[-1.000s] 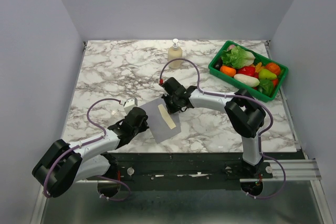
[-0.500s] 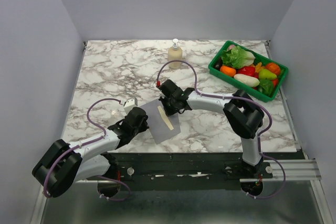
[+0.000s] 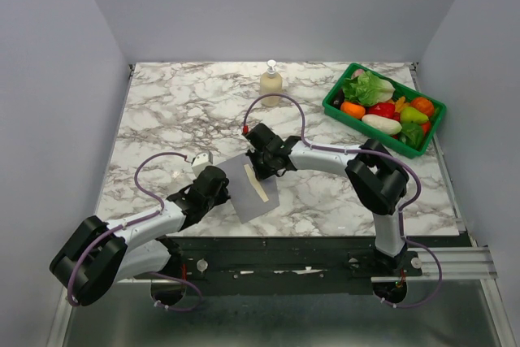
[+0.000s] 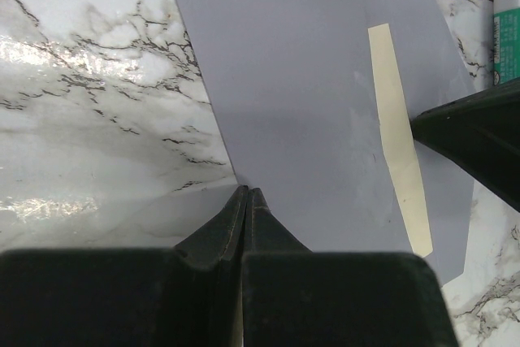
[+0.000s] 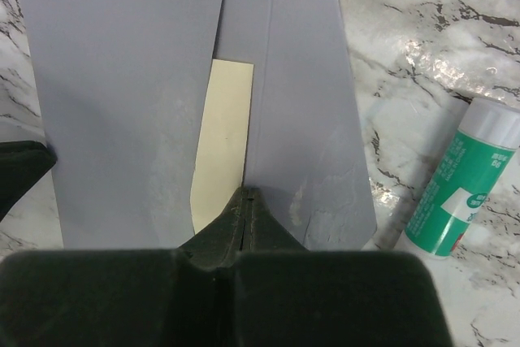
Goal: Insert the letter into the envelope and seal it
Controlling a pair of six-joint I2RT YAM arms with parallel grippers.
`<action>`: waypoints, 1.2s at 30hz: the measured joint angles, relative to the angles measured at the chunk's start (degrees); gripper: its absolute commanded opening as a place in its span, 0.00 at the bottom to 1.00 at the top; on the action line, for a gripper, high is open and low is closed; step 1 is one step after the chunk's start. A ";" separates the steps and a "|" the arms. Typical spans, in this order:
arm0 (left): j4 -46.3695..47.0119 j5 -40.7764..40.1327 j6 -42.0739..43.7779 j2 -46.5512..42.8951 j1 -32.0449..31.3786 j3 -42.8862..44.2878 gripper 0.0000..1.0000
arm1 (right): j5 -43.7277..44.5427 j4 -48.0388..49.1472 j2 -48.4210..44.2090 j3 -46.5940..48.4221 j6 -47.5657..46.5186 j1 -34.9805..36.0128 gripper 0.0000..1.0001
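From the left, the left gripper (image 4: 246,193) has its fingers pinched together on the near edge of the envelope (image 4: 309,111), which sits on the marble table (image 3: 162,111) between my two arms. The letter (image 4: 398,160) is nearly all inside, with only a cream strip showing at the opening, so I judge insertion about done. The right gripper (image 5: 248,194) is shut at the edge of that strip, and folding the flap down and sealing it, perhaps with the glue stick (image 5: 455,180) just beside, is what is left.
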 measured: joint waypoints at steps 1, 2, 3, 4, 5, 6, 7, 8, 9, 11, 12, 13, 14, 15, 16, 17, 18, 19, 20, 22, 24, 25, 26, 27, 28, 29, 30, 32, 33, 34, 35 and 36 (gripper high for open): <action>-0.02 -0.02 0.00 0.00 0.00 0.00 0.06 | -0.15 0.00 0.00 0.00 0.11 0.00 0.01; -0.02 0.00 0.02 0.00 0.00 0.00 0.06 | -0.26 0.00 0.00 0.00 0.13 0.00 0.01; -0.02 0.00 0.00 0.00 0.00 0.00 0.06 | -0.37 0.00 0.00 0.00 0.15 0.00 0.01; -0.02 0.00 0.00 0.00 0.00 0.00 0.06 | -0.42 0.00 0.00 0.00 0.15 0.00 0.01; -0.02 0.00 0.02 0.00 0.00 0.00 0.06 | -0.44 0.00 0.00 0.00 0.17 0.00 0.01; -0.02 0.00 0.00 0.00 0.00 0.00 0.05 | -0.44 0.02 0.00 0.00 0.17 0.00 0.01; -0.02 0.00 0.00 0.00 0.00 0.00 0.05 | -0.39 0.00 0.00 0.00 0.24 0.00 0.01; -0.04 -0.02 0.00 0.00 0.00 0.00 0.05 | -0.33 0.00 0.00 0.00 0.39 0.00 0.01; -0.07 -0.02 -0.02 -0.04 0.00 0.00 0.05 | -0.15 -0.02 0.00 0.00 0.61 0.00 0.01; -0.24 0.00 -0.04 -0.22 0.00 -0.02 0.05 | 0.63 -0.15 -0.17 0.00 0.87 0.15 0.02; -0.35 -0.02 -0.09 -0.44 0.00 -0.09 0.05 | 1.31 -0.31 -0.35 0.00 1.01 0.26 0.04; -0.68 0.00 -0.20 -0.74 0.00 -0.15 0.05 | 1.86 -0.52 -0.70 0.00 1.09 0.39 0.06; -0.90 -0.02 -0.28 -1.03 0.00 -0.24 0.06 | 2.47 -0.96 -1.16 0.00 1.09 0.52 0.08; -1.14 -0.02 -0.35 -1.31 0.00 -0.35 0.06 | 3.28 -1.49 -1.90 0.00 1.11 0.63 0.10; -1.38 -0.02 -0.44 -1.60 0.00 -0.42 0.05 | 4.13 -1.97 -2.75 0.00 1.09 0.70 0.21; -1.77 -0.02 -0.52 -1.90 0.00 -0.46 0.06 | 4.94 -2.25 -3.93 -0.02 1.07 0.70 0.29; -2.01 -0.02 -0.59 -2.08 0.00 -0.50 0.06 | 5.64 -2.56 -5.18 -0.02 1.07 0.66 0.36; -2.38 -0.02 -0.68 -2.32 0.00 -0.50 0.06 | 6.25 -2.71 -6.54 -0.02 1.01 0.48 0.44; -2.69 -0.02 -0.72 -2.51 0.00 -0.50 0.06 | 6.84 -2.78 -8.04 -0.02 0.90 0.13 0.48; -3.65 -0.02 -0.87 -3.15 -0.02 -0.50 0.08 | 7.06 -2.86 -10.99 -0.04 0.63 -0.39 0.55; -4.68 -0.02 -0.94 -3.80 0.00 -0.50 0.14 | 7.02 -2.86 -13.57 -0.04 0.28 -2.91 0.56; -5.55 -0.02 -0.92 -4.31 0.00 -0.48 0.17 | 6.93 -2.82 -14.23 -0.04 0.07 -4.24 0.59; -6.14 -0.04 -0.87 -4.70 0.00 -0.42 0.20 | 6.88 -3.02 -14.47 0.02 -0.26 -5.75 0.61; -7.06 -0.04 -0.81 -5.16 0.00 -0.20 0.27 | 6.86 -3.39 -14.25 0.28 -0.66 -7.23 0.63; -7.72 -0.04 -0.79 -5.49 0.00 0.07 0.30 | 6.84 -4.04 -13.53 0.76 -1.20 -8.37 0.66; -8.46 -0.07 -0.59 -5.77 0.00 0.57 0.33 | 6.99 -5.11 -12.24 1.53 -1.77 -9.79 0.66; -9.11 -0.07 -0.52 -5.99 0.00 1.22 0.39 | 7.23 -5.92 -11.17 2.03 -2.19 -10.62 0.67; -10.03 -0.09 -0.28 -6.38 0.00 2.51 0.43 | 7.37 -7.82 -7.98 3.19 -3.13 -11.43 0.69; -10.36 -0.11 -0.11 -6.67 0.00 3.13 0.45 | 7.34 -8.48 -6.67 3.43 -3.43 -11.37 0.69; -10.54 -0.11 -0.07 -6.91 -0.02 3.63 0.45 | 7.10 -9.16 -5.44 3.45 -3.74 -11.21 0.69; -10.67 -0.11 -0.04 -7.10 0.00 3.91 0.46 | 7.06 -9.79 -4.44 3.45 -3.89 -10.97 0.69; -10.80 -0.11 -0.02 -7.30 0.00 4.15 0.46 | 6.86 -10.27 -3.56 3.45 -3.98 -10.84 0.69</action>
